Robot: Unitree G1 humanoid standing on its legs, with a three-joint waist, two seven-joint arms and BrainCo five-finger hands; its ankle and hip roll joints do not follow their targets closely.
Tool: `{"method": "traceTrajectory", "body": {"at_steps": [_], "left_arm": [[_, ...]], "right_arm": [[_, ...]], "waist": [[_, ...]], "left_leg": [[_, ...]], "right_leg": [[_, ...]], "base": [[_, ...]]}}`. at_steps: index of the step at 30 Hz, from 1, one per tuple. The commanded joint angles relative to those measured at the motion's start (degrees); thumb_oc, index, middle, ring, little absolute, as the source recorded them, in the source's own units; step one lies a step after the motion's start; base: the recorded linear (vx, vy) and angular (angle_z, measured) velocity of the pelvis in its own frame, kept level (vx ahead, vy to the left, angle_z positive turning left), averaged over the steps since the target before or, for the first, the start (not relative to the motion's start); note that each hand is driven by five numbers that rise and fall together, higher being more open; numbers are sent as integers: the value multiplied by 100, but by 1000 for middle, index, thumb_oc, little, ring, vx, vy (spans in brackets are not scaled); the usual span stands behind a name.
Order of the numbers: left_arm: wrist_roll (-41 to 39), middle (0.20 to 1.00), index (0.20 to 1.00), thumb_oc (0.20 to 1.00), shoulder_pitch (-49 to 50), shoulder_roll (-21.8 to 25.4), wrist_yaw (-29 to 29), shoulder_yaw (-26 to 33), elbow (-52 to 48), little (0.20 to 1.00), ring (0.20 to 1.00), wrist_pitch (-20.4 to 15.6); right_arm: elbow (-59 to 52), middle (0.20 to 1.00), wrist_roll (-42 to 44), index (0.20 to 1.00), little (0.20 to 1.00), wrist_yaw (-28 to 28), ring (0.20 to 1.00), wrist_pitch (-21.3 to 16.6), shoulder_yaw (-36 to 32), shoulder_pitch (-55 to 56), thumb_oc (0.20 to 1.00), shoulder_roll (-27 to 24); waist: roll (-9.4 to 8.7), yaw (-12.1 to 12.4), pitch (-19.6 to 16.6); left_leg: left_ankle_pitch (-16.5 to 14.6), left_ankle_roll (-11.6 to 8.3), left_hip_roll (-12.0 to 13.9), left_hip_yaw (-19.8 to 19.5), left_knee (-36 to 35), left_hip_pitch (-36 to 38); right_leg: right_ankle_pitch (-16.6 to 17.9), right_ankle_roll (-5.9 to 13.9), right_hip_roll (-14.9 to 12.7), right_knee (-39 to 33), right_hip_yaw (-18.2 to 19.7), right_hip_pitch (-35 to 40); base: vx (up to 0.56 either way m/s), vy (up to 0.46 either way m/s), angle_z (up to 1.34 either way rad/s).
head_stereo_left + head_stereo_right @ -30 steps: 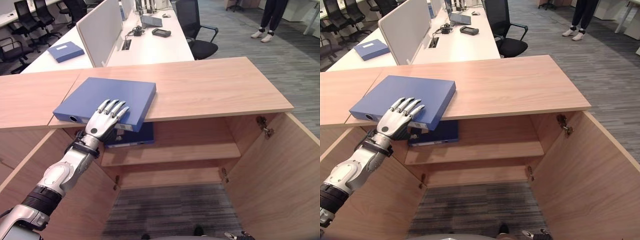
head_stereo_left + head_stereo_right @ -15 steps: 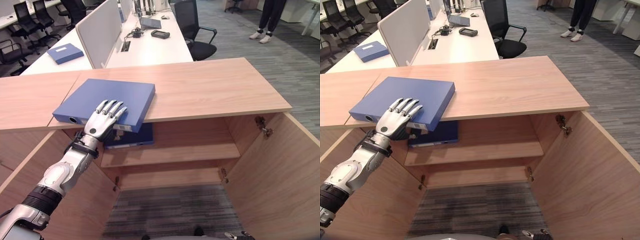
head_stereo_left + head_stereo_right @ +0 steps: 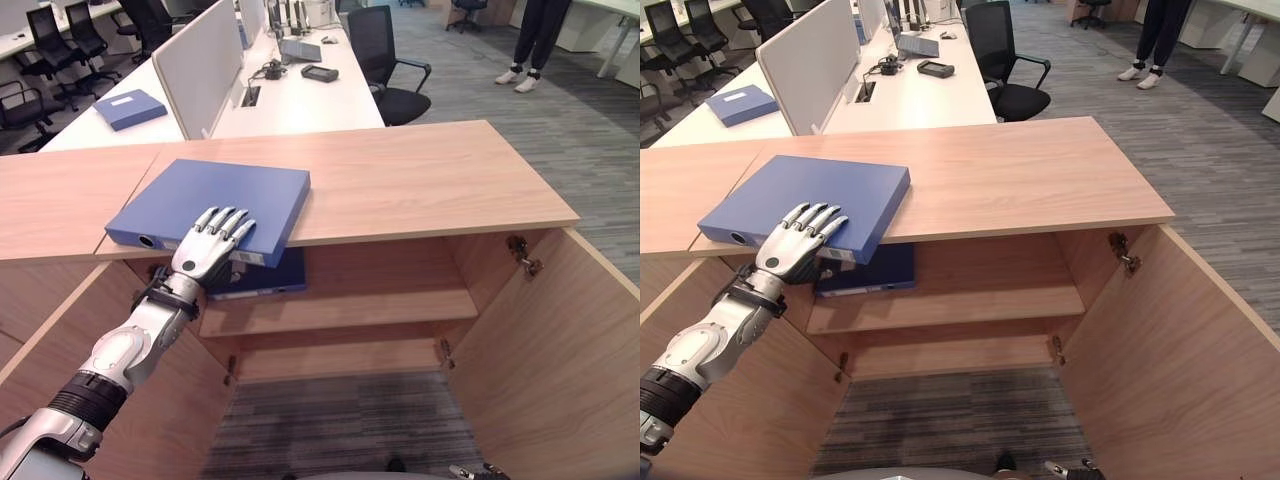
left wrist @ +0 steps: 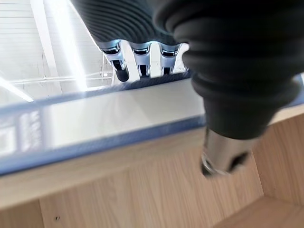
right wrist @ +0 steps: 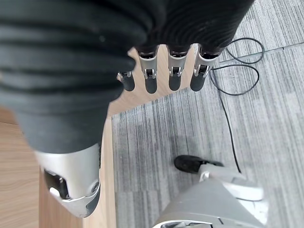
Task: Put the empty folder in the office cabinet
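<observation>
Folder: one blue folder [image 3: 210, 207] lies flat on the cabinet [image 3: 420, 180] top, centre-left of the frame, its near edge past the top's front edge.
Left hand: the left hand [image 3: 208, 245] has its fingers lying straight on the folder's top near that edge, thumb under the overhang; a loose pinch at most, not a firm clamp.
Right hand: the right hand [image 5: 161, 76] hangs low over the floor, fingers relaxed and apart, holding nothing.
Shelf: the upper shelf [image 3: 380, 305] already carries one blue binder [image 3: 262, 276] at its left end, right under the folder.
Risk: the folder could tip off the edge and fall if it is dragged further on so light a hold.
Risk: on the way in, it could knock the binder or catch the cabinet's edge.
Count: two doors, both open; one more blue folder on the desk [image 3: 310, 95], upper left; a person's legs, upper right.
</observation>
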Motion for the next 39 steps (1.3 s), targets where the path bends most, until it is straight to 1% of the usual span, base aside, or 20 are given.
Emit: {"method": "traceTrajectory", "body": {"at_steps": [1,7,18,27,28,29,31,35,37,39], "left_arm": [[36,200,200,200,-933,78,45,19,261,200,200,143],[-9,200,200,200,-933,78,52,63,279,200,200,166],[-139,200,200,200,-666,51,60,361,50,200,200,155],[-202,200,200,200,-597,168,48,509,-140,200,200,108],[-264,200,200,200,-583,175,66,571,-205,200,200,98],[-405,200,200,200,-529,201,151,791,-425,200,200,71],[-459,200,200,200,-460,200,169,918,-543,200,200,67],[-696,200,200,200,-350,223,311,1374,-993,200,200,19],[-783,200,200,200,-300,306,350,1611,-1241,200,200,-5],[-823,200,200,200,-241,530,458,1957,-1597,200,200,-62]], "right_arm": [[277,1000,137,1000,1000,-83,1000,31,28,-364,1000,-104],[252,1000,183,1000,1000,-76,1000,37,-6,-362,1000,-88],[276,1000,483,1000,1000,-78,1000,47,-176,-364,1000,-19],[280,1000,494,1000,1000,-62,1000,40,-163,-369,1000,9],[282,1000,492,1000,1000,-64,1000,46,-167,-364,1000,18],[284,1000,464,1000,1000,-66,1000,50,-168,-351,1000,40],[291,1000,455,1000,1000,-62,1000,53,-157,-348,1000,45],[333,1000,436,1000,1000,-65,1000,65,-168,-312,1000,88],[347,1000,450,1000,1000,-64,1000,67,-164,-313,1000,96],[371,1000,469,1000,1000,-40,1000,61,-173,-300,1000,120]], "waist": [[-90,-58,294],[-99,-68,290],[-116,-45,275],[-113,-20,278],[-114,-6,281],[-110,27,281],[-106,24,278],[-97,78,261],[-92,92,253],[-78,133,237]], "left_leg": [[-439,-271,164,64,74,130],[-455,-263,158,96,74,141],[-471,-264,177,130,74,174],[-472,-269,174,143,74,172],[-472,-267,170,138,74,174],[-472,-264,165,125,74,179],[-473,-262,160,120,74,185],[-481,-257,142,86,74,202],[-482,-255,138,69,74,203],[-479,-255,127,53,74,208]], "right_leg": [[-875,545,-162,45,252,526],[-872,550,-165,45,239,521],[-899,543,-154,45,224,559],[-903,545,-165,45,216,568],[-904,543,-164,45,217,571],[-916,539,-166,45,216,586],[-922,535,-168,45,215,597],[-943,523,-173,45,190,639],[-947,518,-182,45,181,656],[-948,518,-193,45,149,671]], "base": [[0,0,0],[0,0,0],[0,0,0],[0,0,0],[0,0,0],[0,0,0],[0,0,0],[0,0,0],[0,0,0],[4,-6,2]]}}
